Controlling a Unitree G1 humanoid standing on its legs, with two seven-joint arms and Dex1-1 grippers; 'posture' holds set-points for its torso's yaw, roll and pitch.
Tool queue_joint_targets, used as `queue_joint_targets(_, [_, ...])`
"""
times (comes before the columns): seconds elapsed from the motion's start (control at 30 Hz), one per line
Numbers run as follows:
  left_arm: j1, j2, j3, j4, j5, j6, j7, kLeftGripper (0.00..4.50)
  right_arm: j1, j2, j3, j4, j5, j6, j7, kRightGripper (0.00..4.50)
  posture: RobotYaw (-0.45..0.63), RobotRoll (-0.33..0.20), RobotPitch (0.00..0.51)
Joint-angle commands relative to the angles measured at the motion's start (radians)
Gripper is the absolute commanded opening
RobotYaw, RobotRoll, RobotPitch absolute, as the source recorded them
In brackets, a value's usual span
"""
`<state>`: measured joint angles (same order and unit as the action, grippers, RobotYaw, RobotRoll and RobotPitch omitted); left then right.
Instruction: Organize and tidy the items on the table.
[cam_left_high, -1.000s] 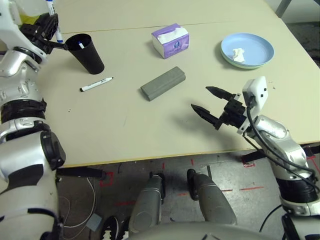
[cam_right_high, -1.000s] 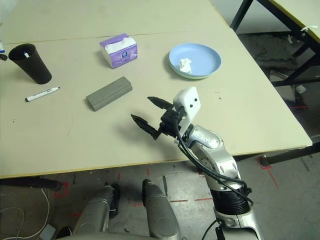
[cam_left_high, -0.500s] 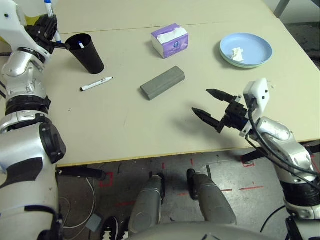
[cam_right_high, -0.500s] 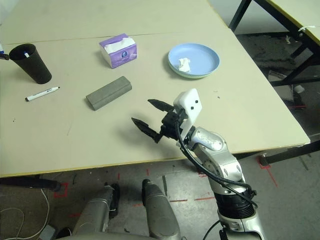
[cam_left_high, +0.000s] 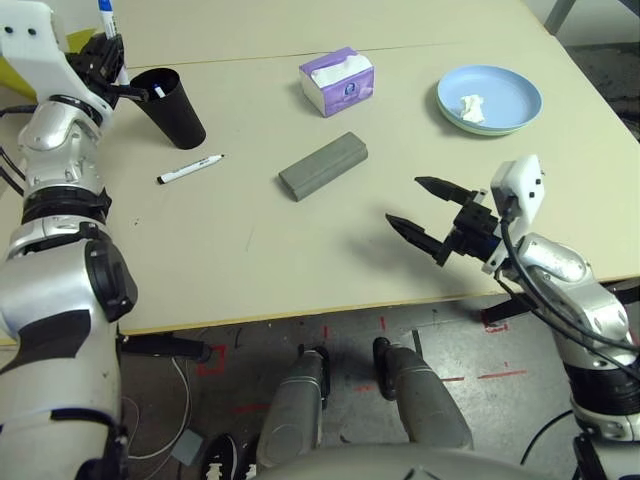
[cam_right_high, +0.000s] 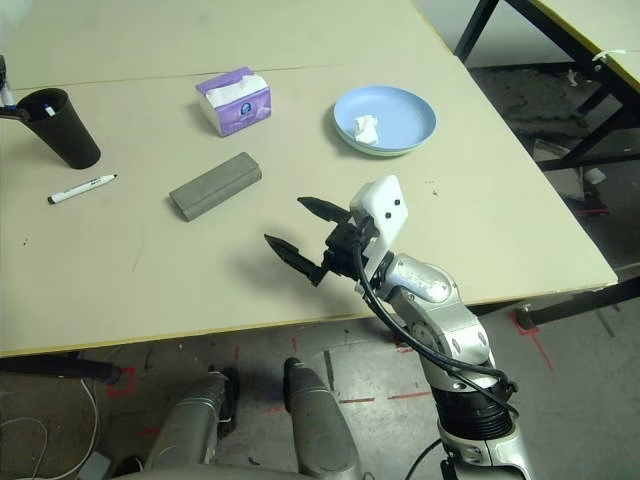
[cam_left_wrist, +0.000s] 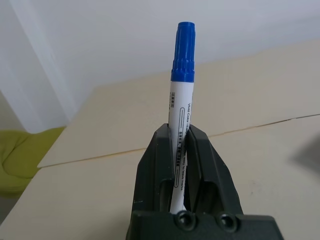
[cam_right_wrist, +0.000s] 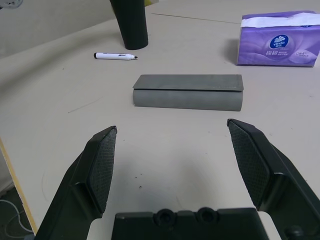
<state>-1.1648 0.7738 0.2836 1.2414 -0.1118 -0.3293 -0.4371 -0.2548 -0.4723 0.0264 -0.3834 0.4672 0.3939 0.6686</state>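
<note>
Your left pincer (cam_left_wrist: 181, 150) clamps the blue-capped marker (cam_left_wrist: 180, 95) beside the black cup (cam_left_high: 172, 104); lower it in. Your right pincer (cam_right_wrist: 180, 160) hangs wide open, empty.

Three markers (cam_left_high: 190, 170), one cup (cam_left_high: 175, 105), perhaps two plates (cam_left_high: 490, 100)

Even, bright overhead light falls on the beige table (cam_left_high: 250, 250), with no glare. The grey glasses case (cam_left_high: 323, 166) throws a thin soft shadow toward the near edge; beside it the black cup (cam_left_high: 178, 106) does likewise. Every view is sharp.
</note>
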Motion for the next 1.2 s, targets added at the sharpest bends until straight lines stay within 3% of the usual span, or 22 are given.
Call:
queue_joint_targets(0.03, [-0.018, 0.005, -0.010, 0.027, 0.022, -0.001, 0.003, 0.25, 0.010, 0.003, -0.002, -0.026, 0.011, 0.013, 0.000, 4.50, -0.19, 0.000, 0.248])
queue_joint_targets(1.2, [-0.007, -0.003, -0.027, 0.045, 0.051, 0.045, -0.019, 0.25, 0.021, 0.006, -0.006, -0.067, 0.021, 0.043, -0.016, 4.50, -0.19, 0.000, 0.260])
